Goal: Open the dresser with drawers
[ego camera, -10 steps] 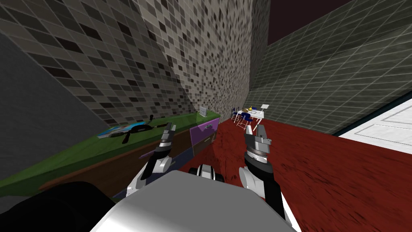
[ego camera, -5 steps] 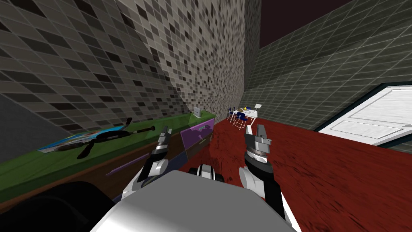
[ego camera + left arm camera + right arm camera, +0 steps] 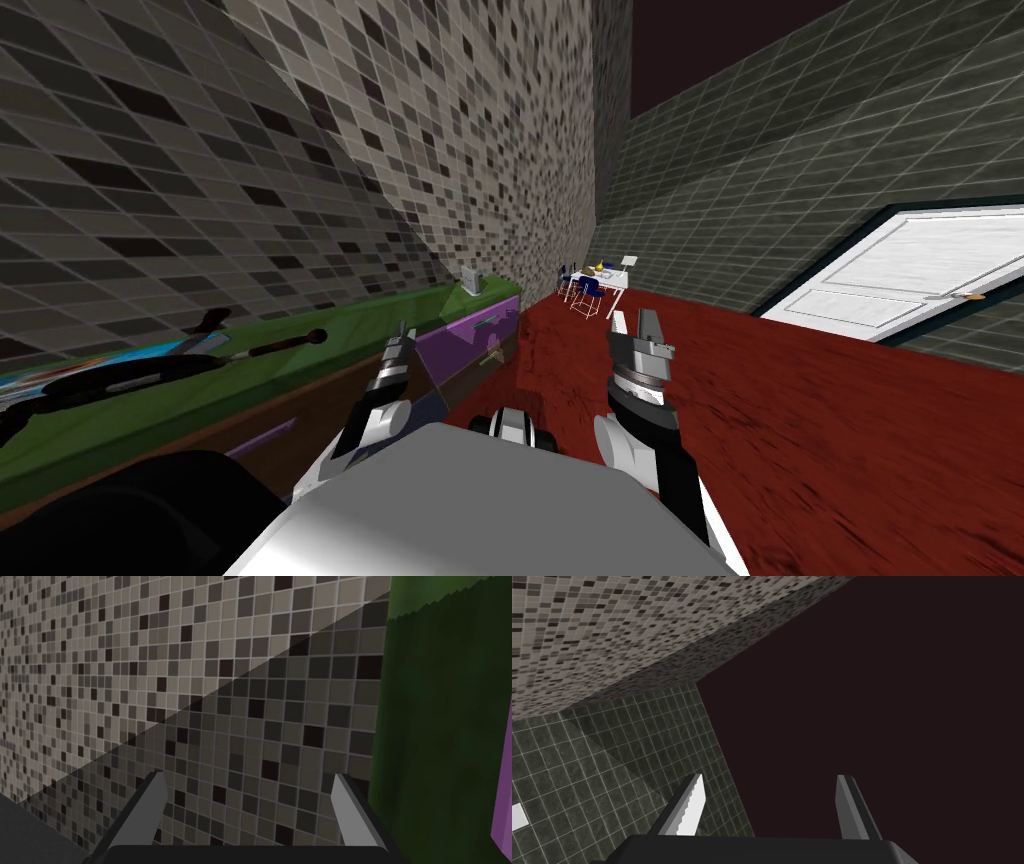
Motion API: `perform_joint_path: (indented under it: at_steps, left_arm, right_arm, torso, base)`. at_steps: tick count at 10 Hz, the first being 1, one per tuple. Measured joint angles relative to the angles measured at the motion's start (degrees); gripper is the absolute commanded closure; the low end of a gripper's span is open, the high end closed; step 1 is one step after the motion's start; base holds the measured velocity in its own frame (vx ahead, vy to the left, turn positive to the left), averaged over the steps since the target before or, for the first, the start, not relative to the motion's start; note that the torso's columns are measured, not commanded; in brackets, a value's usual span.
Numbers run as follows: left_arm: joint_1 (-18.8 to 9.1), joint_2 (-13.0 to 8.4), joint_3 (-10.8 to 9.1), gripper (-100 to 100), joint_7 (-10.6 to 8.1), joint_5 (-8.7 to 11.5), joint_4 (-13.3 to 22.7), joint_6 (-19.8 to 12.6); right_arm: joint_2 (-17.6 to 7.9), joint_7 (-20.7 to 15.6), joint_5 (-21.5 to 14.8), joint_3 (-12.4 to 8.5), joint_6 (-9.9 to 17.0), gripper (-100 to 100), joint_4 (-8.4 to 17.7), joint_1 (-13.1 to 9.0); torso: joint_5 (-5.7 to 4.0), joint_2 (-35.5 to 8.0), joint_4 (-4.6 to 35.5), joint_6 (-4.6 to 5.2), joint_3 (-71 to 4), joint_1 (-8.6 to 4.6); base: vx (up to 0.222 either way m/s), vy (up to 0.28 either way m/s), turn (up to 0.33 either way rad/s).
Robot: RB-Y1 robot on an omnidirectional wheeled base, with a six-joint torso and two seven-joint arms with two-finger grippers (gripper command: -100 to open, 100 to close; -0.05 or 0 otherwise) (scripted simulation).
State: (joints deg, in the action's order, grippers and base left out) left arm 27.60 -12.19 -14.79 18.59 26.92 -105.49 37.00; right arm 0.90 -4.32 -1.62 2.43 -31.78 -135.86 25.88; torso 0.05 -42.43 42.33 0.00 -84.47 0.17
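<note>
Both open, empty: left gripper (image 3: 404, 330), right gripper (image 3: 637, 318). Approach is judged in hand. Green-topped brown dresser (image 3: 390, 308) is seen beside the left gripper, purple drawer front (image 3: 462, 335) just ahead; handle (image 3: 487, 322) possibly a grey bar. Alignment on it is needed next.

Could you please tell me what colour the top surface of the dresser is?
Green. The dresser top shows best in the head view.
</note>
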Motion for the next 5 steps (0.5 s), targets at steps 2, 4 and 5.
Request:
perform_joint_path:
  at_steps: [2, 4, 5]
  left_arm:
    - [-0.1, -0.7, -0.75, -100, -0.30, 1.4, 3.8, 1.3]
    - [0.0, -0.6, -2.57, -100, 0.08, 4.0, 6.4, 1.1]
    - [-0.3, -0.6, -2.86, -100, 0.23, 4.6, 7.9, 0.9]
  right_arm:
    - [0.0, 0.0, 0.0, 0.0, 0.0, 0, 0.0, 0.0]
    - [0.0, 0.0, 0.0, 0.0, 0.0, 0, 0.0, 0.0]
    - [0.0, 0.0, 0.0, 0.0, 0.0, 0, 0.0, 0.0]
  torso:
    - [-0.03, 0.0, 0.0, -0.01, 0.0, -0.11]
    - [-0.05, 0.6, -0.2, 0.17, -0.3, -0.35]
    - [-0.04, 0.4, -0.1, 0.06, -0.2, -0.17]
  base:
    - [0.106, -0.109, -0.098]
    - [0.139, -0.172, -0.064]
    - [0.085, -0.141, -0.075]
